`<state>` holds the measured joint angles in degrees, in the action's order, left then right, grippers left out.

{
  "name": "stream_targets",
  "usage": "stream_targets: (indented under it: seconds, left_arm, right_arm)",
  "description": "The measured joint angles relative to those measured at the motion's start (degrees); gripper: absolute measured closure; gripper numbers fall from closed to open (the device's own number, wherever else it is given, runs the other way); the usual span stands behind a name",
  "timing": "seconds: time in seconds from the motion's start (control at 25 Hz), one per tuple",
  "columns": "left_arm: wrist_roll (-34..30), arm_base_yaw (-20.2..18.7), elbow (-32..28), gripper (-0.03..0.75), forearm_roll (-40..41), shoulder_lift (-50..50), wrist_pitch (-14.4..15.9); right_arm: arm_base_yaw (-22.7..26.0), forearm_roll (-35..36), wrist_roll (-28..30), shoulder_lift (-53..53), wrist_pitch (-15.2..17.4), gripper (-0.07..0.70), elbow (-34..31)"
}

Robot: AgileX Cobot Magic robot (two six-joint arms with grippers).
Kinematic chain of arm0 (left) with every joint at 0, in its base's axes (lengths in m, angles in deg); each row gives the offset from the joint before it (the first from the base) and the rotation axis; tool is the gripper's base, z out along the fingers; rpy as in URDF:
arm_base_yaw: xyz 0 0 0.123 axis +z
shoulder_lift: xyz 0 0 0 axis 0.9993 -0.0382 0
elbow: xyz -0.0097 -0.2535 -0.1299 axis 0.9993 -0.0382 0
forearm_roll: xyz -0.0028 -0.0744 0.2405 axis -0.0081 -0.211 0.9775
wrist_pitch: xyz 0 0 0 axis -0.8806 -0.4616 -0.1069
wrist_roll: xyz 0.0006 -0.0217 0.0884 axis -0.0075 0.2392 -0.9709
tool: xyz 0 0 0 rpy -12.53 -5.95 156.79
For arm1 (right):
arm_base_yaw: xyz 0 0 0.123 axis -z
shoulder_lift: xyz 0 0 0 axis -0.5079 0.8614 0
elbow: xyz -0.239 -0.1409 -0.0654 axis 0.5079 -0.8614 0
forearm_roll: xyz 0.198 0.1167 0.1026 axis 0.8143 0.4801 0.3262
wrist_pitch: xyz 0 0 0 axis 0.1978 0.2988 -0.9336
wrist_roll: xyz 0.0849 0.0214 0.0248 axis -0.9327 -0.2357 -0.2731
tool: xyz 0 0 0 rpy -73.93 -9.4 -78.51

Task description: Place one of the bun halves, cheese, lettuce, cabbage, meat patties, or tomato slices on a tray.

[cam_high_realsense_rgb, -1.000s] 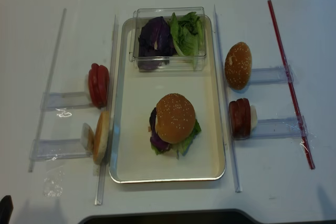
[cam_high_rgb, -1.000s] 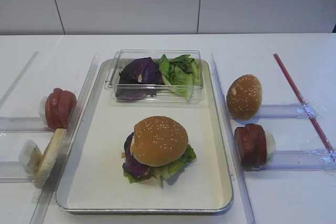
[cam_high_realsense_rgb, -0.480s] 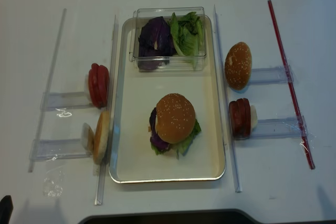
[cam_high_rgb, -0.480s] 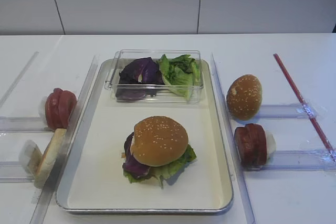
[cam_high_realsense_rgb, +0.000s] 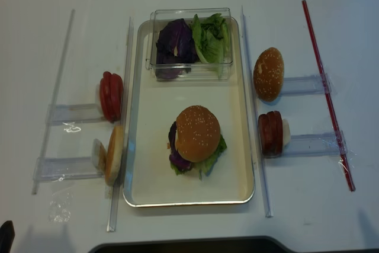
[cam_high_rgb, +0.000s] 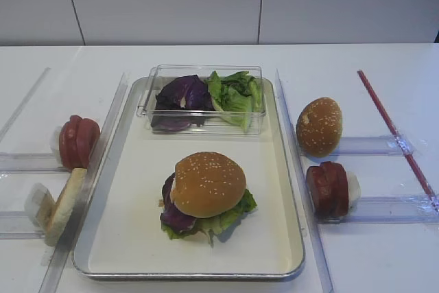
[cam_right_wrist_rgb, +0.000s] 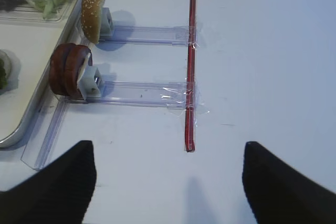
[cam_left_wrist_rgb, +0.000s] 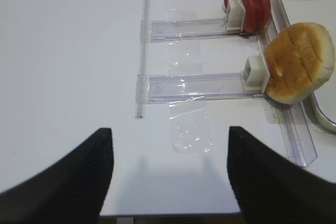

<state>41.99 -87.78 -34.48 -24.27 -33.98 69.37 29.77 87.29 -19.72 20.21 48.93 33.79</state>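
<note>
Tray [cam_high_rgb: 288, 197]: rectangular silver metal, rounded corners, cream inside, on the white worktop [cam_high_rgb: 357, 60]. On it sits an assembled burger, its domed sesame bun top [cam_high_rgb: 208, 183] over ruffled green leaf and purple leaf. Clear plastic box [cam_high_rgb: 147, 97] at the tray's far end holds purple cabbage [cam_high_rgb: 180, 94] and lettuce [cam_high_rgb: 233, 95]. Right of the tray: a second sesame bun [cam_high_rgb: 319, 126] and dark meat patties [cam_high_rgb: 328, 189], upright on clear holders. Left of the tray: red tomato slices [cam_high_rgb: 77, 142] and a pale seedless bun half [cam_high_rgb: 63, 205]. Red rod [cam_high_rgb: 394, 132] at far right. Right gripper [cam_right_wrist_rgb: 168, 182]: jaws spread, nothing between them, well apart from the burger. Left gripper [cam_left_wrist_rgb: 169, 174]: jaws spread, likewise.
</note>
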Motion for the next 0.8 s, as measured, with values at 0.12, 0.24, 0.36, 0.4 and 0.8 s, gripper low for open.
stream_targets:
  seconds: [0.12,0.24,0.36,0.4,0.8]
  left_arm:
    - [0.0,0.0,0.0,0.246,0.0,0.0,0.0]
    - [0.0,0.0,0.0,0.246,0.0,0.0,0.0]
    - [0.0,0.0,0.0,0.246,0.0,0.0,0.0]
    - [0.0,0.0,0.0,0.246,0.0,0.0,0.0]
    - [0.0,0.0,0.0,0.246,0.0,0.0,0.0]
  right_arm:
    - [0.0,0.0,0.0,0.0,0.0,0.03,0.0]
    - [0.0,0.0,0.0,0.0,0.0,0.031,0.0]
    - [0.0,0.0,0.0,0.0,0.0,0.031,0.0]
    - [0.0,0.0,0.0,0.0,0.0,0.031,0.0]
    - [0.0,0.0,0.0,0.0,0.0,0.052,0.0]
